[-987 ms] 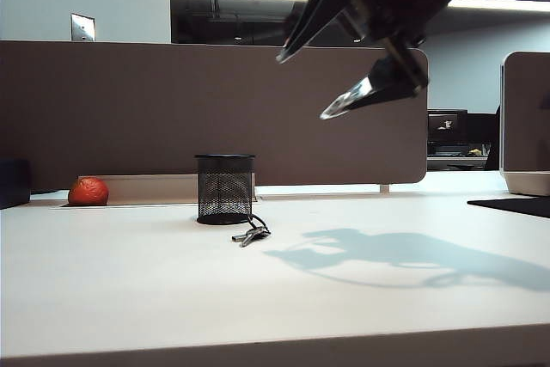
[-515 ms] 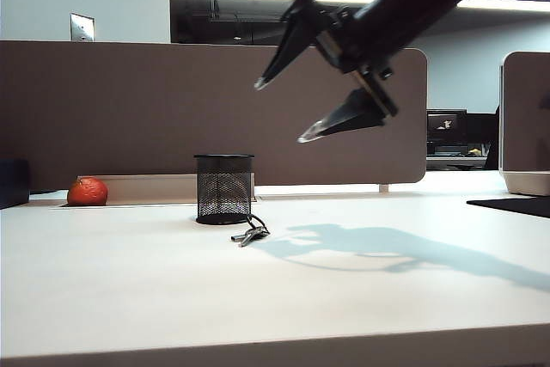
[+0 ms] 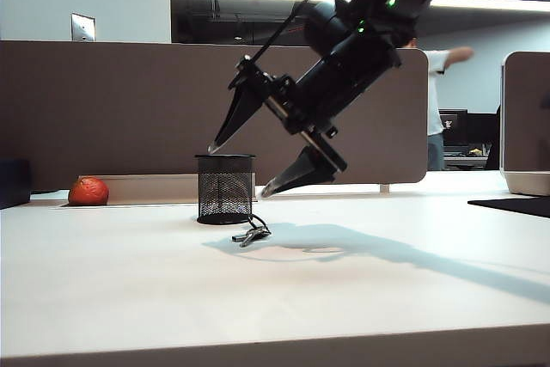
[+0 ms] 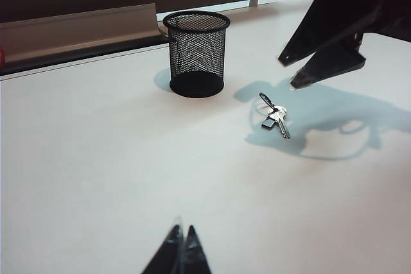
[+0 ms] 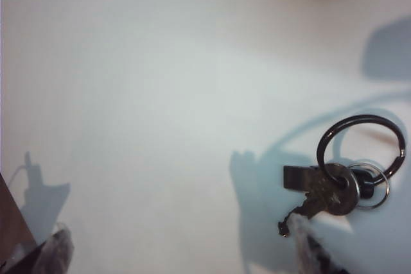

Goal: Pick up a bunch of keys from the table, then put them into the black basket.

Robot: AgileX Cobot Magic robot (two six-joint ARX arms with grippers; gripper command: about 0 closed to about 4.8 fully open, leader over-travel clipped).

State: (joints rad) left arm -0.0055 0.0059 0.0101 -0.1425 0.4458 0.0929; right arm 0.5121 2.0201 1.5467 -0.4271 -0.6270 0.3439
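Observation:
The bunch of keys point(image 3: 250, 234) lies flat on the white table point(image 3: 129, 281), just right of and in front of the black basket point(image 3: 225, 188), an upright mesh cup. My right gripper point(image 3: 239, 170) hangs open above the keys, tilted down, one fingertip near the basket's rim. In the right wrist view the keys point(image 5: 337, 184) and their dark ring lie beside one fingertip point(image 5: 308, 245), off to one side of the gripper point(image 5: 180, 248). The left wrist view shows the basket point(image 4: 196, 52), the keys point(image 4: 275, 115) and my left gripper point(image 4: 182, 235) shut and empty, far from both.
A red-orange fruit point(image 3: 88, 192) sits at the far left by the brown partition point(image 3: 129, 100). A low pale ledge runs behind the basket. A dark mat point(image 3: 516, 204) lies at the far right.
My right arm has come down and to the left, from high over the table to just above the keys beside the basket. Its jaws stay wide open. The keys and basket have not moved.

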